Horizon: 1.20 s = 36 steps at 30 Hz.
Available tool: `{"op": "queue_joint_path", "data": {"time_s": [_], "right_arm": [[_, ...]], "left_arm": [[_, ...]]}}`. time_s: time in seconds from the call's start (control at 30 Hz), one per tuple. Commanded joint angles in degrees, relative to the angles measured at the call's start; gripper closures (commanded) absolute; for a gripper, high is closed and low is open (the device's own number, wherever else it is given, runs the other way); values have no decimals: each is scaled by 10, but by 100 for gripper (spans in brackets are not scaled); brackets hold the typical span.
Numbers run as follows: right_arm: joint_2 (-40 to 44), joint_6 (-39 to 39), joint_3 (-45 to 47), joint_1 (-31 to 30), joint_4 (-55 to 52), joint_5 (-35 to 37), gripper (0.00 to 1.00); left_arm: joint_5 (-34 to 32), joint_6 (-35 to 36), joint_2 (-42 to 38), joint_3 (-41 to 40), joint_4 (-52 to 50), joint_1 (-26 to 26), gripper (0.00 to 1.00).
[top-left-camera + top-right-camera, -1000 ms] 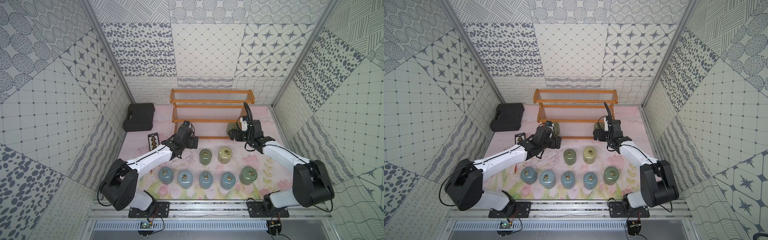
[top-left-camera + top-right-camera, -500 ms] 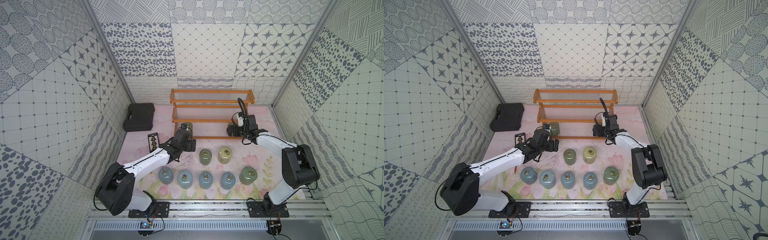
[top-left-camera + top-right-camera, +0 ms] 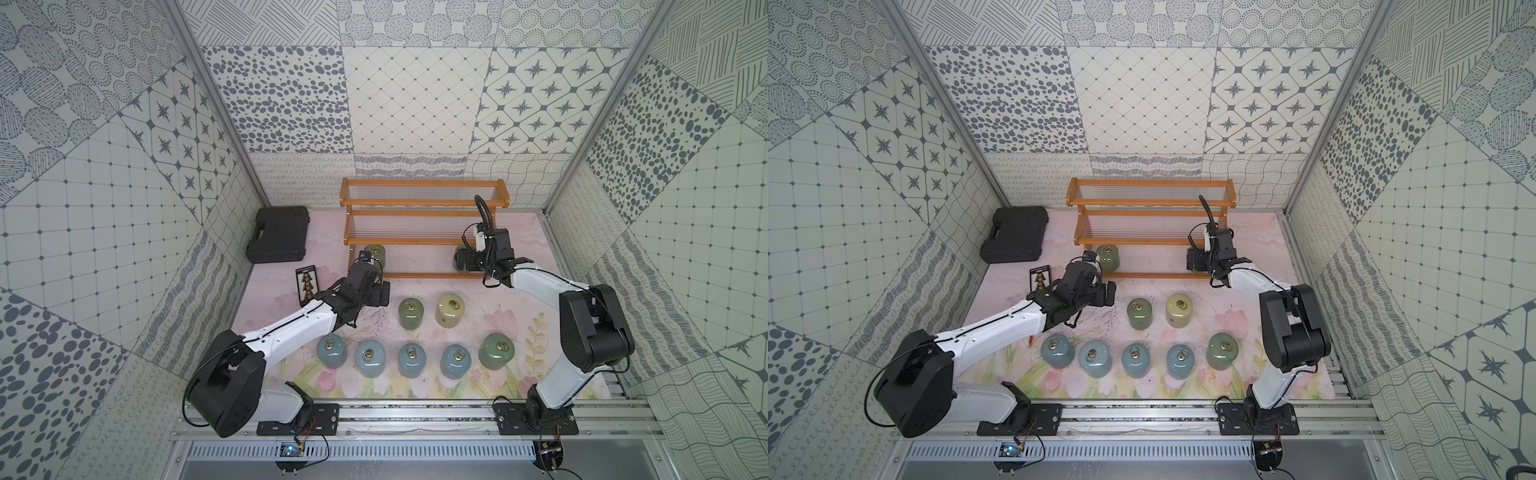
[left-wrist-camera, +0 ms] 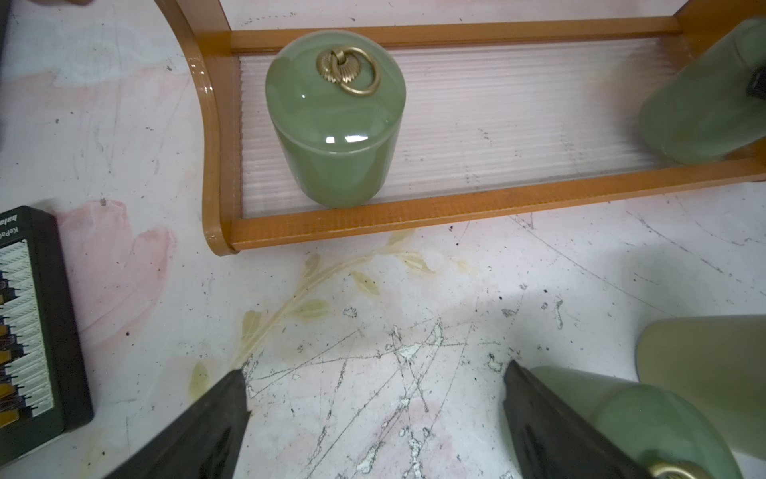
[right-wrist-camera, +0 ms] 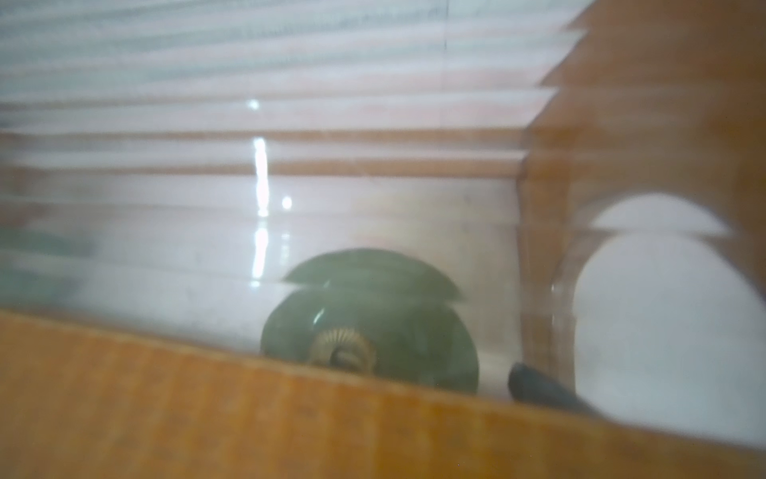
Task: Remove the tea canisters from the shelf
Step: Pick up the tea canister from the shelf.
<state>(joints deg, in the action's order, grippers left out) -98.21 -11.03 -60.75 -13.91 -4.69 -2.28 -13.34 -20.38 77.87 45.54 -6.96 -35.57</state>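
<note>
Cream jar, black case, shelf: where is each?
Cream jar [image 3: 448,308]: in a top view, lid.
Black case [image 3: 277,240]: in a top view, lid's middle.
Shelf [image 3: 415,203]: in a top view, top front rail.

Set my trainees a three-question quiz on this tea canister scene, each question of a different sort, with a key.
1. How many canisters does the shelf hold?
2. True or false: the left gripper holds a canister.
3. In the two-canister row on the table, the cream canister has a partner coloured: A light blue; B sage green; C cream.

Key
1. Two, both sage green, on the lowest tier: the exposed canister and the half-hidden canister.
2. False: it is open and empty.
3. B, the neighbouring canister.
</note>
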Motion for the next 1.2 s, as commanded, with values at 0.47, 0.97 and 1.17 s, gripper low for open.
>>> {"op": "queue_joint_path", "data": {"time_s": [0.47,0.97,1.17], "right_arm": [[-42,9,-53,-15,6,38,0],[-46,8,-54,-21,5,38,23],[-18,17,-28,-23,0,32,27]], "left_arm": [[4,-8,-4,-8,16,3,0],[10,-7,2,-5,12,3,0],[13,-12,4,-8,15,4,0]]}}
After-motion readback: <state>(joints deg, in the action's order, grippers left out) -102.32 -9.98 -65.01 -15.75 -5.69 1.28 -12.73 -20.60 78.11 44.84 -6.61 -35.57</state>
